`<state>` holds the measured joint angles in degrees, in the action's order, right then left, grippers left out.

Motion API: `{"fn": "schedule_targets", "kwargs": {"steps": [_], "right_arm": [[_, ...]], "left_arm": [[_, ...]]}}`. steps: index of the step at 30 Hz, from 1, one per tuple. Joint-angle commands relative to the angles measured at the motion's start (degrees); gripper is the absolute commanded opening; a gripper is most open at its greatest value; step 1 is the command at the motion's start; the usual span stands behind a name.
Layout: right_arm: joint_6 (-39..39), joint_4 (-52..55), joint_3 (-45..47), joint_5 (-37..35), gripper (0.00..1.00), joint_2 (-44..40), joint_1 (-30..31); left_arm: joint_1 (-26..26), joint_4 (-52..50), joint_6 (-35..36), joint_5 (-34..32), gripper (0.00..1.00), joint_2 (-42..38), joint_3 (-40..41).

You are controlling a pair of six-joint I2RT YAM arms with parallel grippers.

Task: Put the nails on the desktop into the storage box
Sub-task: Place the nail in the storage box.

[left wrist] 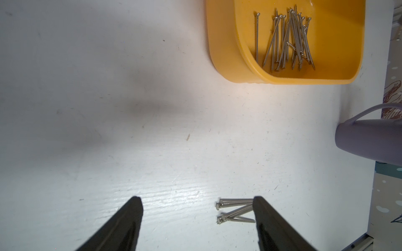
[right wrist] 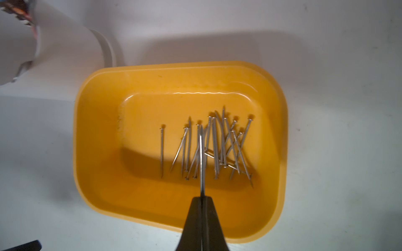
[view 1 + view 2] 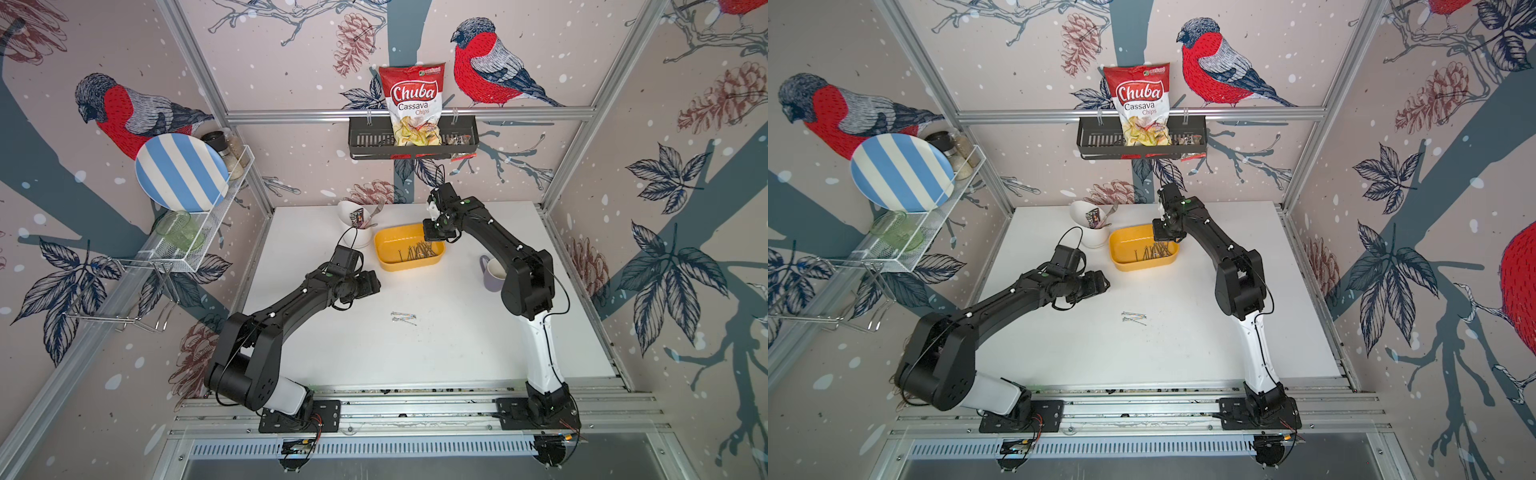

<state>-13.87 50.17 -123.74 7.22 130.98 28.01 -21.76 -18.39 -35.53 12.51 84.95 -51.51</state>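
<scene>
Drop-off step in hand, by the look of it. Right gripper (image 2: 202, 196) clenched on one nail (image 2: 201, 156), hanging directly above the storage box (image 2: 79, 139), shank pointing out over the heap (image 2: 219, 147) of nails on the box floor. Not yet let go.

Left gripper (image 1: 198, 200) released, jaws spread wide, nothing between them. Hovers above the desktop (image 3: 415, 357) near the storage box, on its arm-base side.

Small cluster (image 3: 404, 318) of nails lying on the desktop, well apart from the storage box and further toward the arm bases. In the left wrist view, just beside one finger (image 1: 272, 217) and partly hidden behind it.

Next move probably calls for parting the right jaws while inside the box walls, so the nail lands on the heap rather than the rim. After that, likely a shift of the left gripper to centre on the cluster. Then a descent right to the surface, since thin shanks lying flat give little to pinch.
</scene>
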Motion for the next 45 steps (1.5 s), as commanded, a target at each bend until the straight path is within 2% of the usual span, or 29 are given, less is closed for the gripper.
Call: {"fn": "schedule_targets", "kwargs": {"steps": [1,13,19,31,38,45], "right_arm": [[-1.19,-0.2,-0.55,-0.13,0.0,1.77,-0.47],[-1.59,-3.43,4.09,0.51,0.0,5.39,0.15],[-1.79,-3.28,3.57,0.6,0.0,6.05,0.51],[-0.91,-2.6,4.09,1.21,0.28,2.46,2.42],[0.17,-2.33,1.42,0.4,0.31,-1.96,3.86],[2.57,-3.58,6.6,-0.65,0.32,-10.08,5.86]], "left_arm": [[0.31,-0.51,0.67,1.1,0.82,0.6,-0.49],[0.31,-2.04,2.28,2.17,0.82,3.65,-3.15],[0.31,-2.57,3.31,1.99,0.83,3.87,-3.42],[0.31,-1.65,3.84,2.8,0.83,7.21,-7.06],[0.31,-2.26,4.13,1.22,0.83,7.43,-9.47],[0.31,-1.28,4.68,0.6,0.84,8.62,-11.03]]}}
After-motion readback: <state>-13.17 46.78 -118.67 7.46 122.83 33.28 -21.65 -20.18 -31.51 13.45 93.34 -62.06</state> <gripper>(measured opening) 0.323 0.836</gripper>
